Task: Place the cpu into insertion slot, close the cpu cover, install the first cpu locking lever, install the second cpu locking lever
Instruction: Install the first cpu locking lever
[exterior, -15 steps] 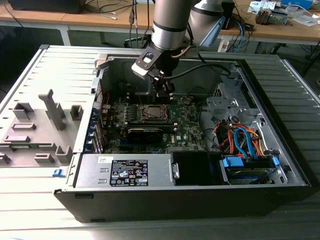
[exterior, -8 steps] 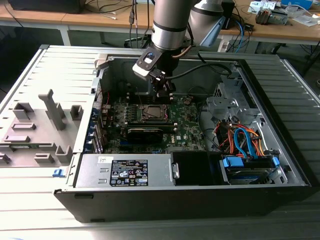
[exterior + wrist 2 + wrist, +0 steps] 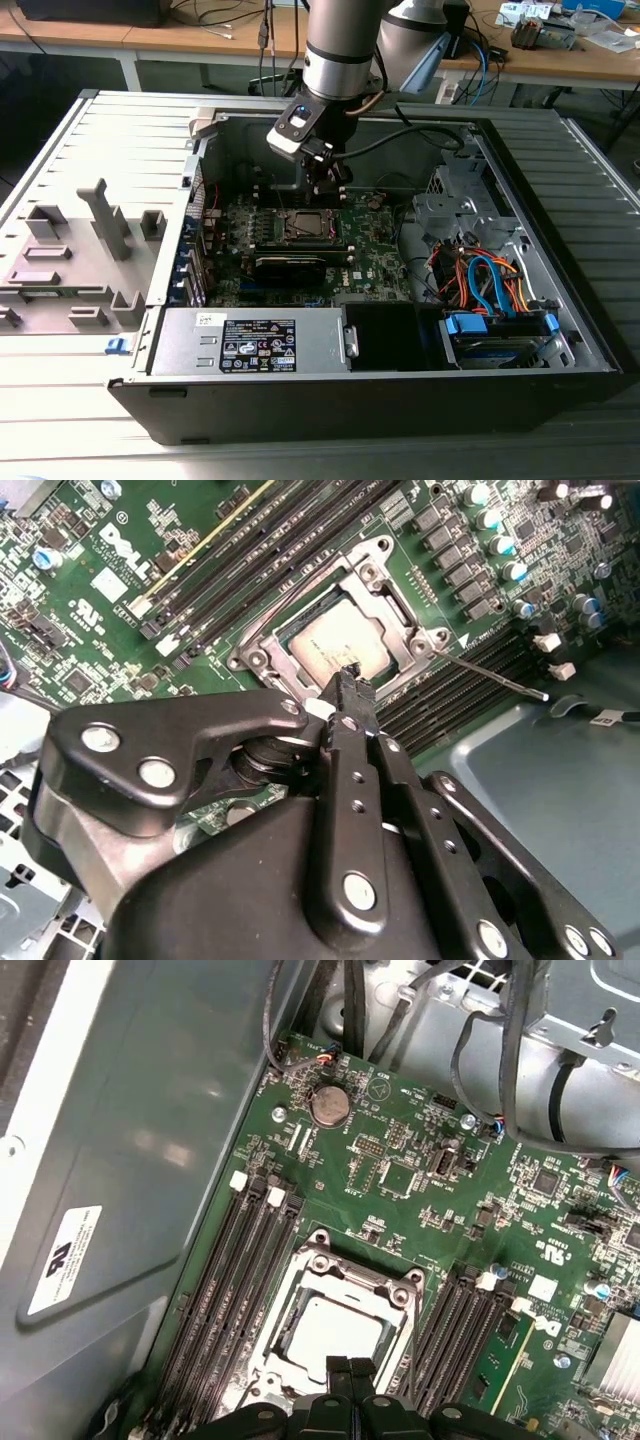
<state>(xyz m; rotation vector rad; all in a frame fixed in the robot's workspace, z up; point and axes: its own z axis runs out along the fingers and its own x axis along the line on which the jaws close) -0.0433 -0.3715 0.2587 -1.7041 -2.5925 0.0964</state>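
cpu seated on motherboard, cpu cover down around it. gripper pinched narrow, holding nothing, tip just beside cover edge. locking lever juts out: likely thin springy wire, slippery; best caught near free end.
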